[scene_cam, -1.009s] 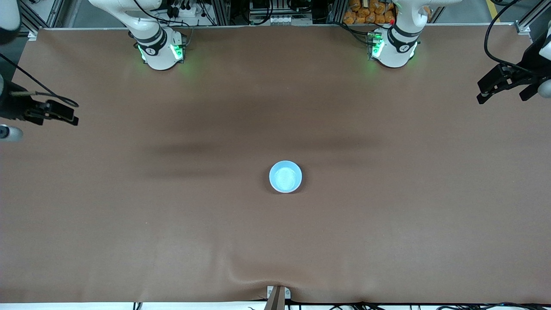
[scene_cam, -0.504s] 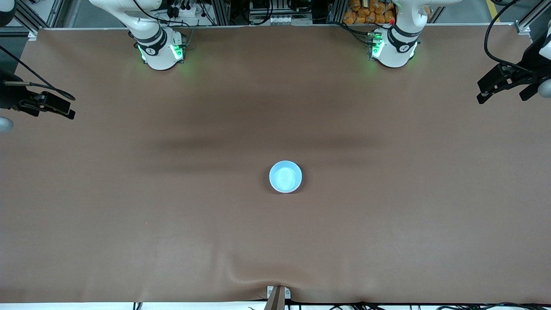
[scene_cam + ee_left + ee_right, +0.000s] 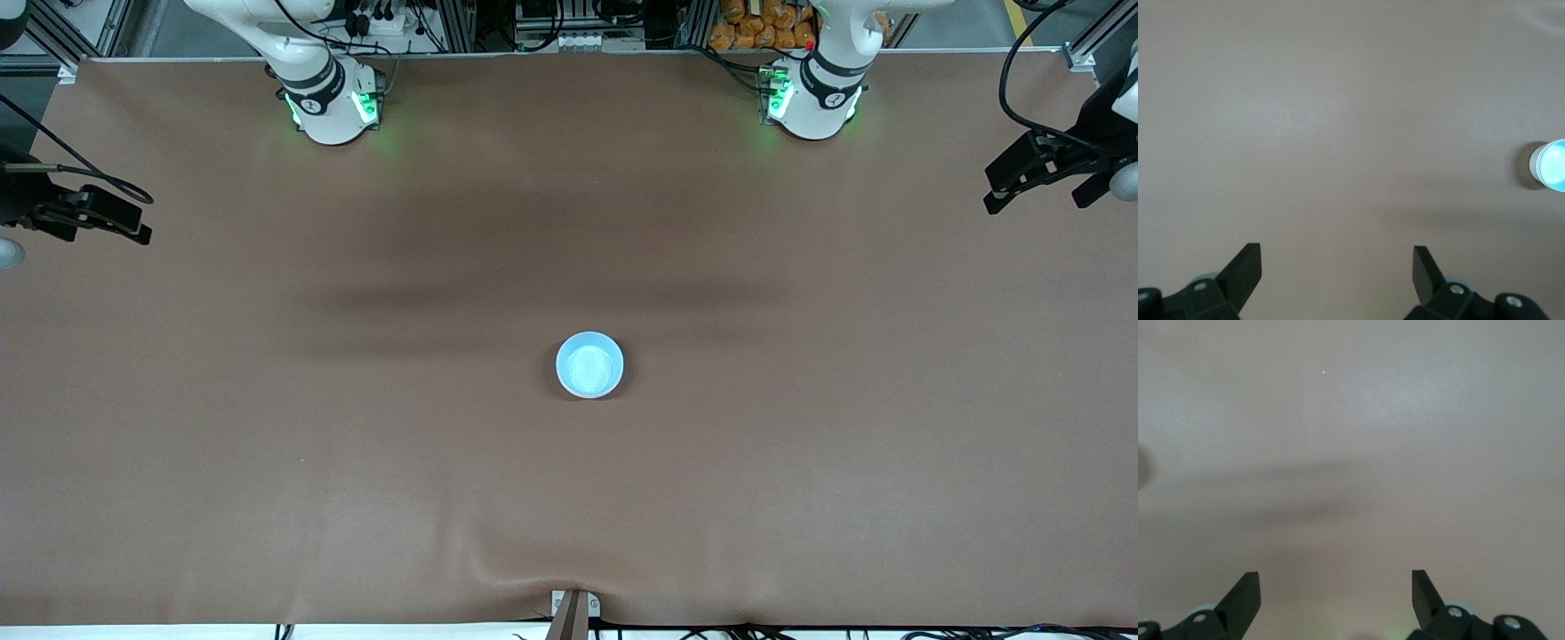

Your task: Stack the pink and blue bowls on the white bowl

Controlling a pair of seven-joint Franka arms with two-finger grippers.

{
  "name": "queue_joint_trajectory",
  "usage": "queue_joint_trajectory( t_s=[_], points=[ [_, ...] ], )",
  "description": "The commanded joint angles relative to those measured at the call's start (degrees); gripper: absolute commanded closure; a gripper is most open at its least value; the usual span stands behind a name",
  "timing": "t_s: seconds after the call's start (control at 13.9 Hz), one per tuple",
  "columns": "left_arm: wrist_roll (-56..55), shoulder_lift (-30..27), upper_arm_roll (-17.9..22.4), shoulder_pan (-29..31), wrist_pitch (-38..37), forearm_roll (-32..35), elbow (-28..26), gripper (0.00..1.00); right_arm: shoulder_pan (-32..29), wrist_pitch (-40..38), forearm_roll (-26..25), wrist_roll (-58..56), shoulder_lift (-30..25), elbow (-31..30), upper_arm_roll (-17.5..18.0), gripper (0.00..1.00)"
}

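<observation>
Brown cloth is spread over the whole table [image 3: 267,444], with a fold seen at the edge nearest the front camera. One bowl stack [image 3: 589,364] is seen near the middle of the table; only the blue bowl [image 3: 589,366] is visible from above, so what sits beneath it cannot be told from that view. In the left wrist view, the blue bowl [image 3: 1553,165] is seen with a pale wall below its rim, well apart from the left gripper [image 3: 1337,263]. The left gripper [image 3: 1036,178] is held over the left arm's end of the table, fingers spread apart, nothing between them. The right gripper [image 3: 98,218] is held over the right arm's end, and its fingers [image 3: 1245,590] are likewise apart and empty.
</observation>
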Motion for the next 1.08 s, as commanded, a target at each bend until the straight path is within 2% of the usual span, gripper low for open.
queue_joint_trajectory(
  t_s=[0.0,0.5,1.01],
  points=[
    [0.9,0.1,0.0,-0.3,-1.6,0.3,0.9,0.00,-1.0,-0.6,-0.9,-1.3,-0.7,0.8,0.3,0.00],
    [2.0,3.6,-0.5,-0.8,-1.6,0.2,1.0,0.00,-1.0,-0.8,-0.9,-1.3,-0.8,1.4,0.5,0.00],
    [2.4,4.5,-0.9,-0.8,-2.6,0.0,0.9,0.00,-0.9,-1.2,-0.9,-1.1,-0.7,1.3,0.5,0.00]
  ],
)
